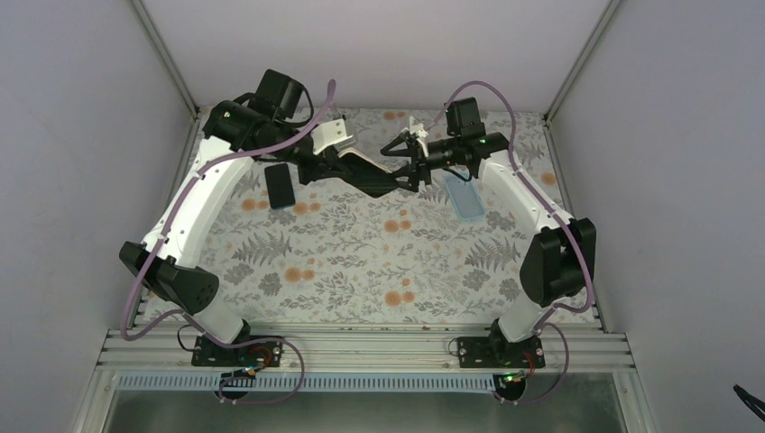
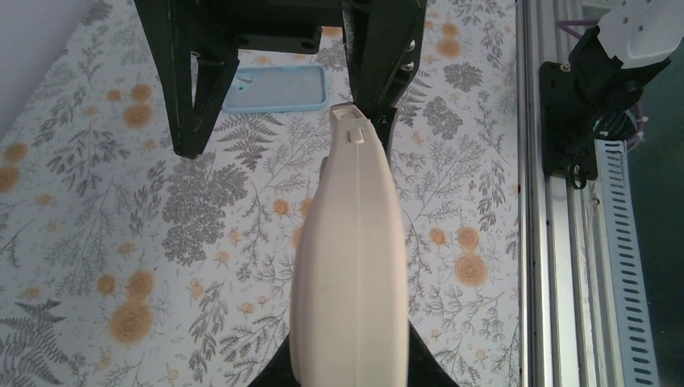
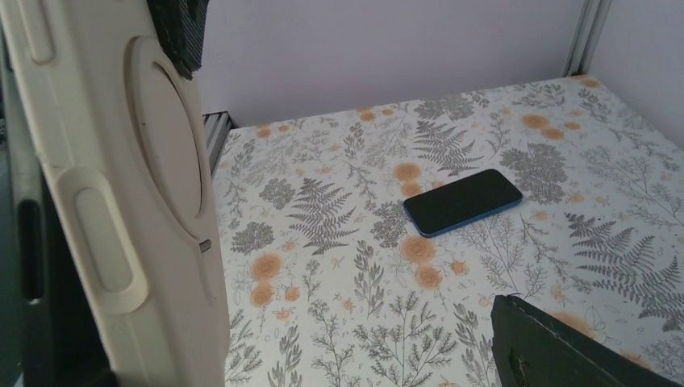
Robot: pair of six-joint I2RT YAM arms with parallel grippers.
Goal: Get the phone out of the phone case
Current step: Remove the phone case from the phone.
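The left pincer (image 1: 361, 179) is clamping a cream phone case (image 2: 351, 242) edge-on above the surface (image 1: 361, 262). The right pincer (image 1: 410, 167) is standing spread wide: the left wrist view is showing its two black fingers (image 2: 193, 89) well apart, the case's tip just beside one. Only the right wrist view is showing the case's round-marked back, and whether anything is sitting inside I cannot tell. A dark phone (image 3: 464, 201) is lying flat on the surface, a pale blue case (image 2: 278, 89) well apart from it.
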